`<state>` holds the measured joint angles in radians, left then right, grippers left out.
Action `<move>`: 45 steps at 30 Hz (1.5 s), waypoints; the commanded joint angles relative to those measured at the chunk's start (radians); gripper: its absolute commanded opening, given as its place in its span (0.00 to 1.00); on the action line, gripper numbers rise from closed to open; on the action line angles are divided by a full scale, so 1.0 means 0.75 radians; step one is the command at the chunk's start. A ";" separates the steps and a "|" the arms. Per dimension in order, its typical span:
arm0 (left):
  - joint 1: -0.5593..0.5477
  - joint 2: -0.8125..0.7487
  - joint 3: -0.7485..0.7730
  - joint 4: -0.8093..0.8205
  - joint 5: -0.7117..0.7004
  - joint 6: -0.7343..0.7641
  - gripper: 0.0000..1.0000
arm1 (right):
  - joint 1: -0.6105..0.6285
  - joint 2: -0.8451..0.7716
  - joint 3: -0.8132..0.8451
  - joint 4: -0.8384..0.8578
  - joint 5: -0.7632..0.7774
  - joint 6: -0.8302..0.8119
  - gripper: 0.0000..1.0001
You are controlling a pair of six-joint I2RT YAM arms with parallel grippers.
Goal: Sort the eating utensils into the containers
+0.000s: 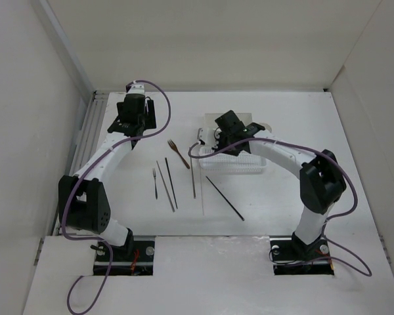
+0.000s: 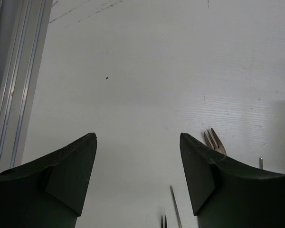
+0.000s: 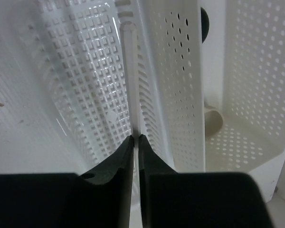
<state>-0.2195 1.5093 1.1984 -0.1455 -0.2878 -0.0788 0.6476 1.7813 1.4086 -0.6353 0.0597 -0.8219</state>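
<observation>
The left claw (image 2: pixel 137 137) hung open above the tabletop (image 2: pixel 147 71), a brown fork (image 2: pixel 213 141) near one finger. The right claw (image 3: pixel 136 137) was closed on a white chopstick over the perforated basket (image 3: pixel 85 71). Chopsticks (image 1: pixel 171 182) and a small dark fork (image 1: pixel 155 182) lay on the tabletop between the arms.

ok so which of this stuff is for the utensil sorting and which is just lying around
job: brown fork, small dark fork, dark chopsticks, silvery chopsticks, perforated basket
just there: purple cables, aluminium rail
</observation>
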 commanded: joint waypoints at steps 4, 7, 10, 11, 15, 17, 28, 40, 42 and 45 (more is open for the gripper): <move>0.006 -0.055 -0.005 0.051 0.012 0.009 0.68 | 0.020 -0.004 0.004 0.027 0.131 -0.031 0.34; 0.006 -0.055 -0.033 0.051 0.012 0.009 0.68 | 0.020 -0.019 0.004 0.015 0.115 -0.031 0.43; 0.006 -0.069 -0.048 0.051 0.024 -0.003 0.68 | 0.032 -0.033 0.018 0.015 0.129 -0.005 0.49; 0.006 -0.082 -0.048 0.051 0.024 -0.003 0.68 | 0.032 -0.053 0.032 0.015 0.147 0.064 0.49; 0.006 -0.110 -0.098 0.037 0.036 -0.050 0.68 | 0.032 -0.194 0.089 0.088 0.030 0.393 0.49; 0.006 -0.123 -0.137 0.006 0.036 -0.105 0.68 | 0.032 -0.274 0.010 0.109 -0.216 0.531 0.62; -0.063 -0.190 -0.297 -0.082 0.183 -0.365 0.68 | 0.368 -0.461 -0.604 0.321 -0.041 1.249 0.65; -0.139 -0.219 -0.324 -0.094 0.120 -0.408 0.68 | 0.380 -0.264 -0.643 0.233 0.094 1.714 0.55; -0.139 -0.219 -0.324 -0.094 0.120 -0.408 0.68 | 0.380 -0.264 -0.669 0.234 0.094 1.714 0.52; -0.139 -0.231 -0.324 -0.094 0.120 -0.408 0.68 | 0.380 -0.164 -0.657 0.217 0.094 1.675 0.47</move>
<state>-0.3206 1.3804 0.9676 -0.2222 -0.1844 -0.3676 0.9337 1.6176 0.9195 -0.4797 0.1104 0.4011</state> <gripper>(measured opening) 0.676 0.474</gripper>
